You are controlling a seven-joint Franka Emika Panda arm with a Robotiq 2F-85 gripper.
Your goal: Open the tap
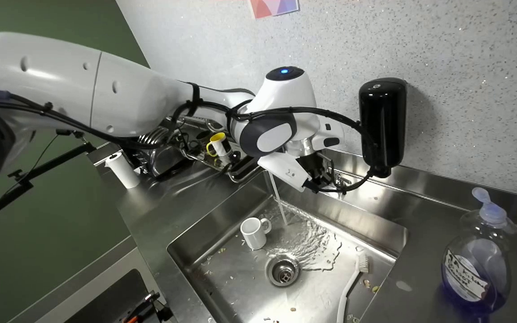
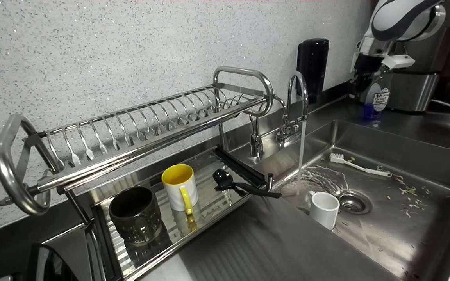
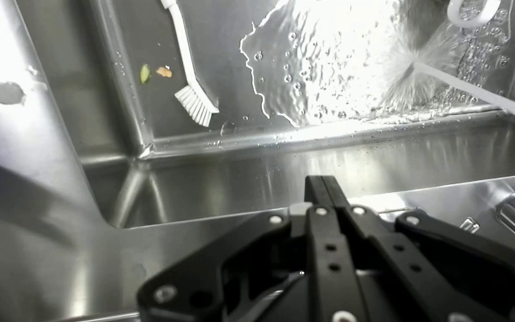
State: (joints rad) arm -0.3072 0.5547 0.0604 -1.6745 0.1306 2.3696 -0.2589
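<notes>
- Wrist view: the hand [image 3: 323, 182] is closed, its two fingers meeting at the tips. The sink [image 3: 213, 188] opens out ahead of them; its rim runs crosswise past the fingers, and one corner of it sits off to the hand's left.
- Also there: one white brush [image 3: 185, 49] lies ahead and left on the sink floor; one stream of water [image 3: 476, 90] lands ahead and right.
- In an exterior view: the one tap [image 2: 306, 99] stands to the left of the hand, its arched spout pouring into the sink. One black dispenser [image 2: 313, 64] on the wall shows between tap and hand.
- Farther left of the hand, one dish rack [image 2: 150, 144] bears one dark mug [image 2: 135, 214], one yellow-and-white mug [image 2: 175, 195] and one black spoon [image 2: 254, 189]. One white mug [image 2: 324, 210] stands in the sink, lower than the hand.
- In an exterior view: the hand partly covers the tap's base, whose chrome shows just behind it. The speckled wall [image 1: 460, 54] limits room behind; the dispenser hangs just right. In front, the sink gives open room. One bottle [image 1: 476, 269] of purple liquid stands on the bench [image 1: 429, 229], farther right; one white roll [image 1: 123, 170] stands far left.
</notes>
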